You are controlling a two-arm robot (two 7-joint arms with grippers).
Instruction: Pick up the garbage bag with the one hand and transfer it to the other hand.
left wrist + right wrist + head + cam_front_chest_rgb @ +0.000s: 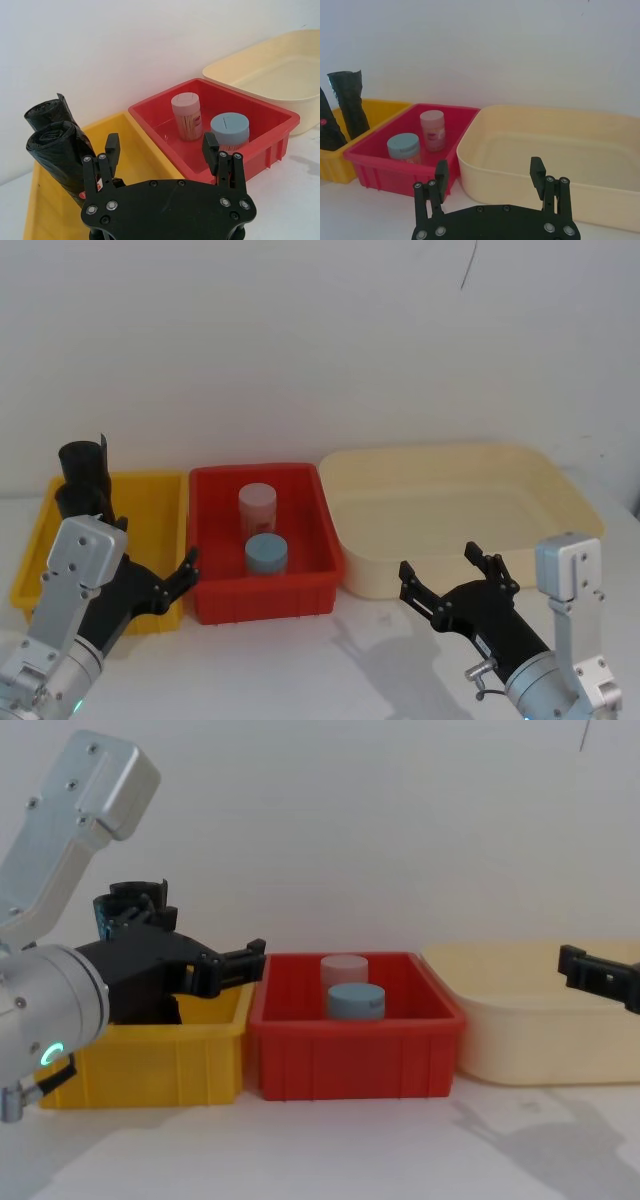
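Inside the yellow bin [142, 150] the garbage bag [55, 150] leans beside another black roll [47, 107]. Left claw [161, 150] hovers at the bin's near right corner, spread, empty; right claw [489, 171], also spread, hangs well to the bin's right.

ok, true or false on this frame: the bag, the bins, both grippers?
1. The garbage bag stands in the yellow bin. True.
2. The left gripper is shut on the bag. False: it is open, and the bag is not between its fingers.
3. Two jars sit in the cream tub. False: the pink-lidded jar and the blue-lidded jar are in the red bin.
4. The right gripper is open. True.
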